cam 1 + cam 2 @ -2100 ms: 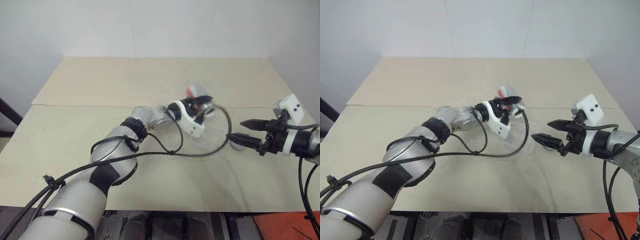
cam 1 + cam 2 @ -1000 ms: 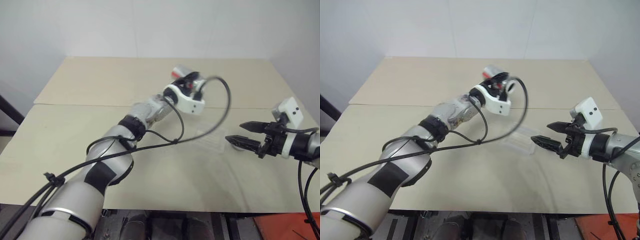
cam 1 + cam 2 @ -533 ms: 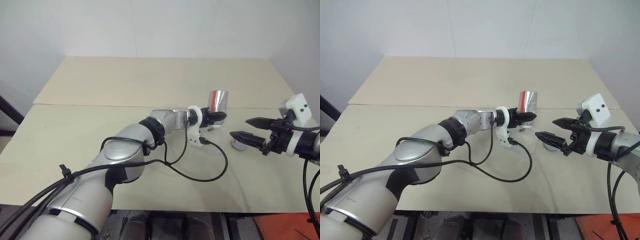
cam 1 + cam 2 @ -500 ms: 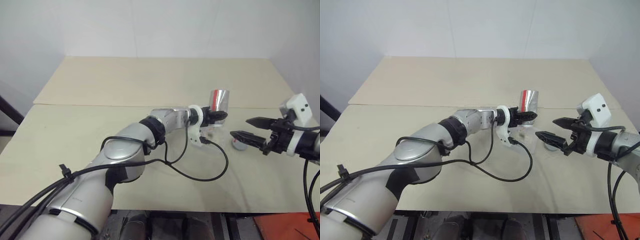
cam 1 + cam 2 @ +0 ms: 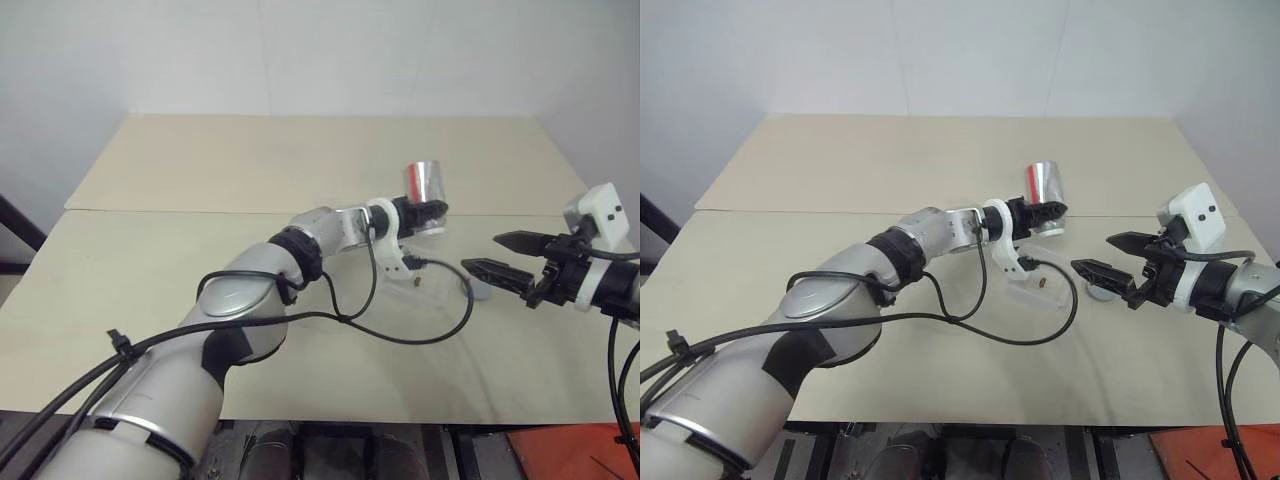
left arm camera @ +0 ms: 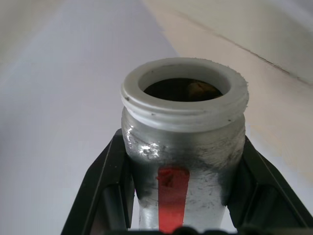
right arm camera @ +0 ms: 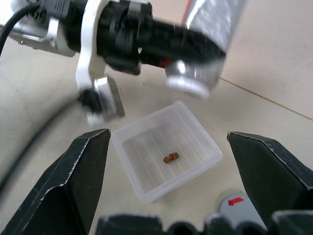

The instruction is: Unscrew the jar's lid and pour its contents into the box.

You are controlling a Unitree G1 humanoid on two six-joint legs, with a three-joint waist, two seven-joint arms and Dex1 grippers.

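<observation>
Now my left pincer (image 5: 432, 214) clamps the small silver red-striped jar (image 5: 428, 184), lidless, over the shallow clear plastic box (image 7: 166, 155) where the tiny brown bit (image 7: 170, 157) lies; right pincer (image 5: 492, 253) gapes empty at three o'clock.

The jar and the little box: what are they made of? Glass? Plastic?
The jar looks like metal or silver-coated plastic, I can't tell which. Its wall is silvery and shiny with white glints, its rim is thick, milky white and threaded, and a red stripe runs down its side. The box looks like thin clear plastic: the table shows through it, with molded ridges on its floor and rounded corners.
</observation>
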